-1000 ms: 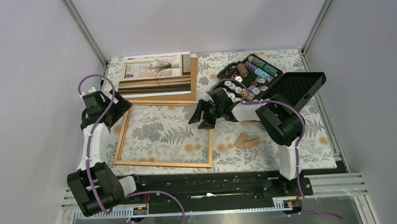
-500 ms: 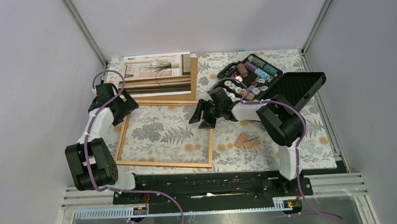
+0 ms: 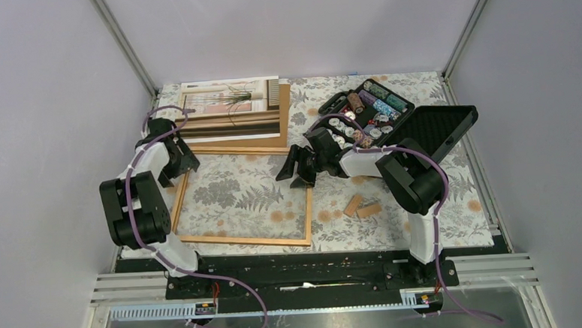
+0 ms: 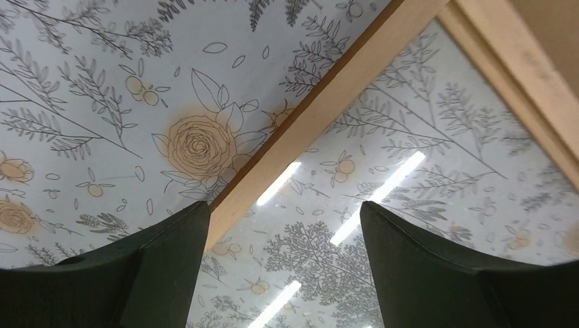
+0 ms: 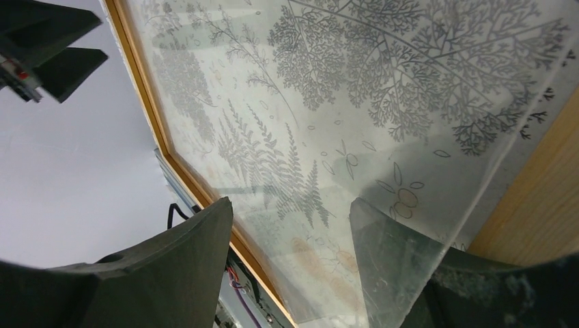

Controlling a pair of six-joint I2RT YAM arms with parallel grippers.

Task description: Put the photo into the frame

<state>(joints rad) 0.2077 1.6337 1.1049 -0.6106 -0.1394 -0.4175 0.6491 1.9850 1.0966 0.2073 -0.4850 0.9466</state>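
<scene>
The photo [image 3: 229,107], a plant by a window, lies at the back on a brown board [image 3: 285,118]. The frame [image 3: 179,207] lies flat in the middle, a clear pane [image 4: 382,198] inside it. My left gripper [image 3: 179,164] is low over the frame's far left corner. Its jaws are open, with the wooden bar [image 4: 307,126] running just beside the left finger [image 4: 160,263]. My right gripper [image 3: 292,170] is at the far right corner, open. The pane's edge [image 5: 478,198] sits between its jaws, and one finger [image 5: 403,263] shows through the pane.
An open black case [image 3: 368,113] of coins and rolls stands at the back right, its lid [image 3: 443,130] laid open. Two small wooden blocks [image 3: 362,206] lie right of the frame. A flowered cloth [image 3: 336,222] covers the table, and grey walls close in on both sides.
My left arm has come down to the frame's far left corner, its jaws narrowing a little. The right arm has stayed put.
</scene>
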